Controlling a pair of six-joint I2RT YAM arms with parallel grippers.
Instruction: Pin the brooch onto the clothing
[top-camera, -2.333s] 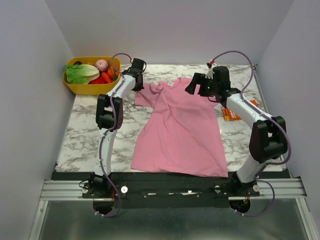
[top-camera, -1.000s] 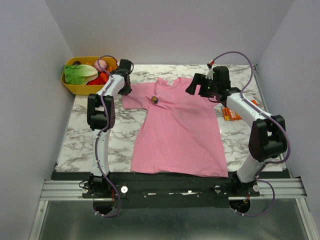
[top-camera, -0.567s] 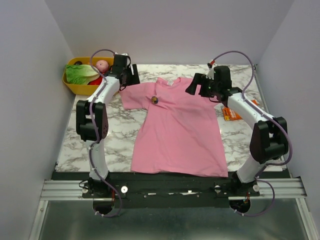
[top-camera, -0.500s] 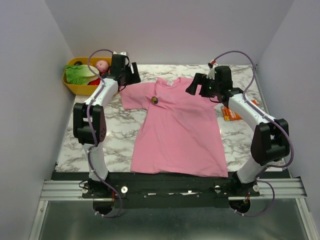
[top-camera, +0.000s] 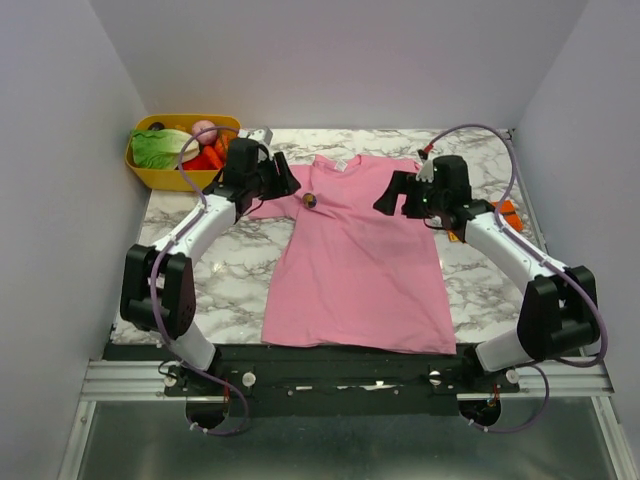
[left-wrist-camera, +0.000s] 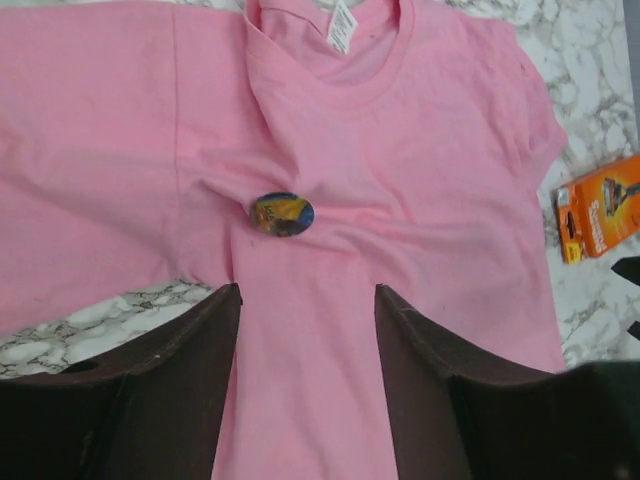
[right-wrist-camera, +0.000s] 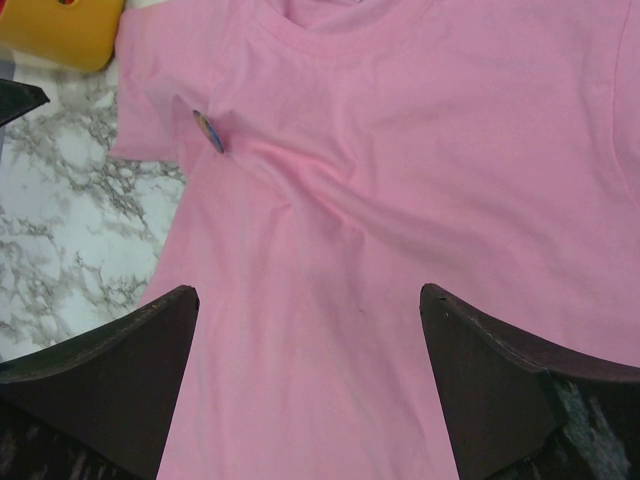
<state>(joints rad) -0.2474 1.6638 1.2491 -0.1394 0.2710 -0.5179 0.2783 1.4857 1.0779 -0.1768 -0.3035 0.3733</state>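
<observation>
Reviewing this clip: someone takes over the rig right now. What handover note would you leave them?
Left gripper: open, empty, above the T-shirt, the brooch just ahead of its fingertips.
Right gripper: open, empty, over the T-shirt's chest.
T-shirt lies spread flat, front up. Brooch sits below the collar, by the sleeve seam on the left arm's side; cloth puckers around it, so it looks pinned.
Left to do: confirm it holds, then retract both arms.

The pink T-shirt (top-camera: 360, 260) is soft, matt cloth with small creases, the round brooch (left-wrist-camera: 281, 214) on it looks smooth and shiny, and the table (top-camera: 212, 271) under the T-shirt is smooth, marble-patterned stone.
</observation>
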